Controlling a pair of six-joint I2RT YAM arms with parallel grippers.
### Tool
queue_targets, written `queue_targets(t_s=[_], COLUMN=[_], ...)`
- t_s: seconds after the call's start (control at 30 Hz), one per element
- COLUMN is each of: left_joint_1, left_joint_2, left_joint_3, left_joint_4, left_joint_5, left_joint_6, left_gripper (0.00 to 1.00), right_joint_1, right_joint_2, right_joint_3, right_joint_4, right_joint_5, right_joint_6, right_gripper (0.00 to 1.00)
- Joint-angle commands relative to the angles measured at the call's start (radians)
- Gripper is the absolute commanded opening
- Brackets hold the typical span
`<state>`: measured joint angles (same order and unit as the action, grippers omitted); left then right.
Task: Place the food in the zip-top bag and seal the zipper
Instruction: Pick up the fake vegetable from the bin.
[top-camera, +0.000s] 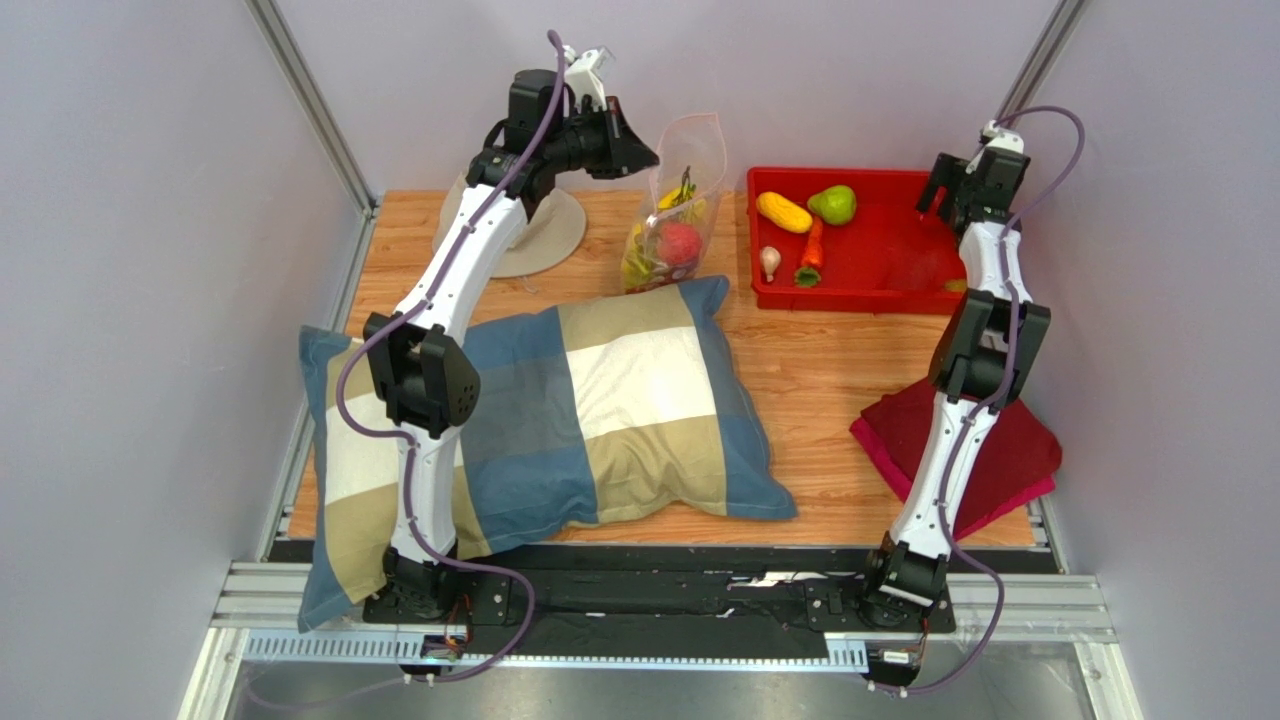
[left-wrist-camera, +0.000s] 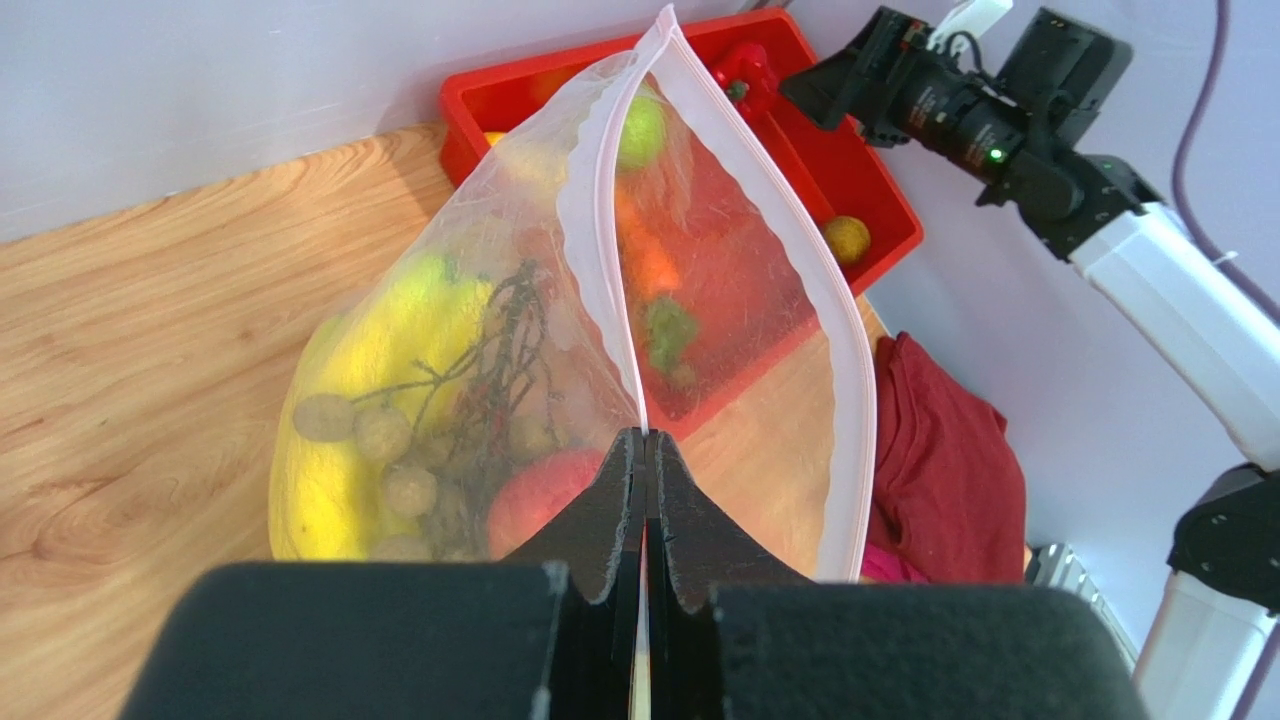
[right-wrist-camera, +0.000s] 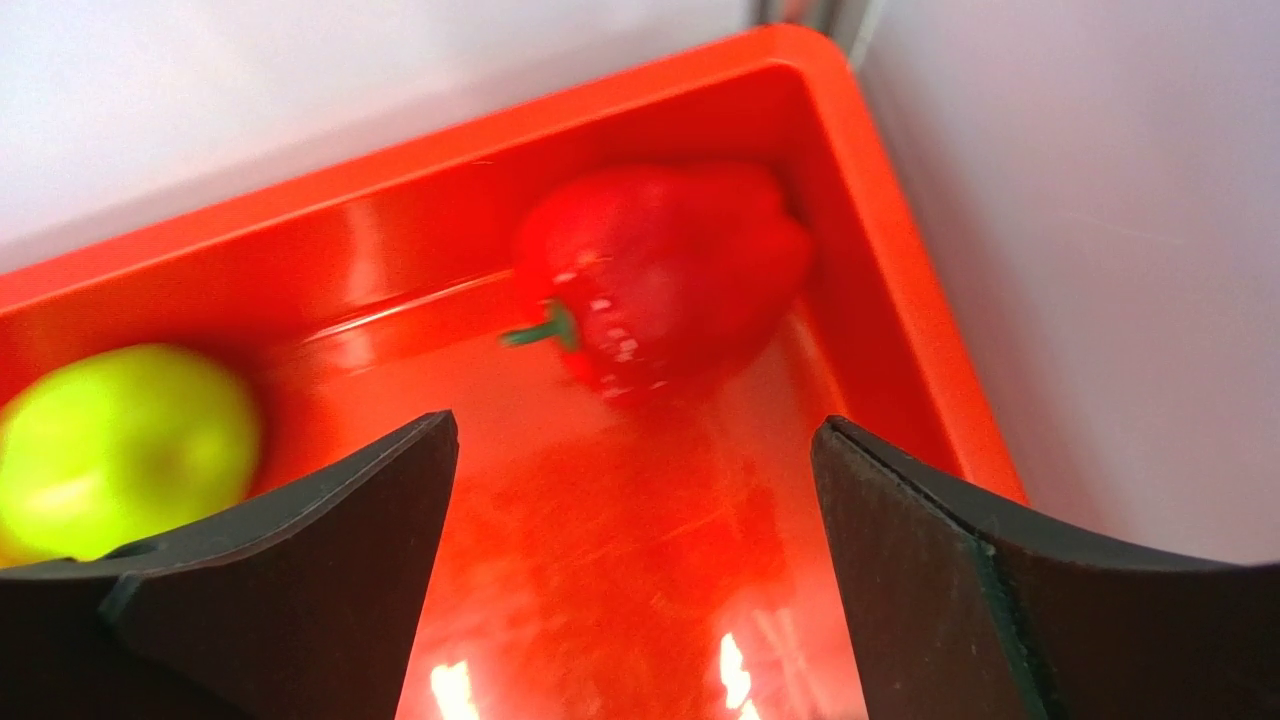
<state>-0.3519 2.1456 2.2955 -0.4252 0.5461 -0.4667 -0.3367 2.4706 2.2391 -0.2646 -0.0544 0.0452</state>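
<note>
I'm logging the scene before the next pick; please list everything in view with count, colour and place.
zip-top bag: 1, clear, back centre, mouth open
zipper: 1, pale pink, along the bag's mouth
bagged food: several, yellow, red, tan, inside the bag
tray: 1, red, back right
loose food: at least five, yellow, green, orange, pale, in the tray
red pepper: 1, tray's back right corner
pillow: 1, blue, tan and cream checks, front left
hat: 1, beige, back left
cloth: 1, dark red, front right
table: 1, wood
left tool: black, shut on the zipper's end
right tool: black, open above the red pepper
</note>
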Motion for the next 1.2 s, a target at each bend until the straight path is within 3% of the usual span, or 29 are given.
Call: queue_targets(t_s=[0.0,0.4,0.63,0.9,1.0,1.17], left_joint_1=[0.007,0.010,0.016,0.018,0.018,0.019], left_joint_2=[-0.027,-0.003,0.020,0.020,0.023,0.023], left_joint_3=[-0.002,0.013,0.045,0.050,0.051,0.053], left_joint_4=[0.046,0.046,0.032,0.025,0.025,0.026], left_joint_5=[0.014,0.015,0.015,0.015,0.018,0.018], left_joint_6=[-0.007,-0.015,-0.015,-0.009,-0.013,-0.012], left_gripper=[0.00,0.00,0.00,0.00,0.00,0.00], right_joint_1=[0.001,0.004,0.011,0.028,0.030,0.031], right_joint_2=[0.065,0.203,0.215,0.174,0.148,0.067], right_joint_3=[0.043,0.143,0.169,0.163,0.160,0.101], right_joint_4=[0.114,0.292,0.332,0.225,0.164,0.053], right_joint_5=[0.113,0.068,-0.192,-0.373,-0.456,-0.655], right_joint_6=[-0.022,-0.002,-0.030,0.067,0.085,0.142], right_gripper=[0.92,0.91,0.87,0.80,0.74,0.53])
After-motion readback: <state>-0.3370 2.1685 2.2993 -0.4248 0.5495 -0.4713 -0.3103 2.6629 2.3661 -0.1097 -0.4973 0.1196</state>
